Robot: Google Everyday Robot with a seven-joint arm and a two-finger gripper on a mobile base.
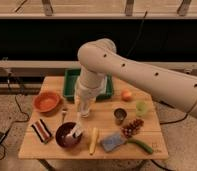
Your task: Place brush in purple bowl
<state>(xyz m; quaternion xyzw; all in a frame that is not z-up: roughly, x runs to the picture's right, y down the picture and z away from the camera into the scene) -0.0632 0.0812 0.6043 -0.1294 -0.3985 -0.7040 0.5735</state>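
Observation:
The purple bowl (67, 137) stands at the front left of the wooden table (154, 131). My gripper (78, 123) hangs from the big white arm (137, 70), just over the bowl's right rim. It is shut on the brush (75, 131), which hangs nearly upright. The brush's slim whitish handle runs up into the gripper and its white head is down inside the bowl.
An orange bowl (47, 101) stands left of the arm and a green tray (72, 85) behind it. A striped object (41, 130) lies left of the purple bowl. To its right are a long yellow vegetable (94, 141), a blue-grey sponge (112, 142), a metal cup (120, 116), grapes (132, 127), a green vegetable (141, 146), a green cup (141, 108) and an orange fruit (126, 95).

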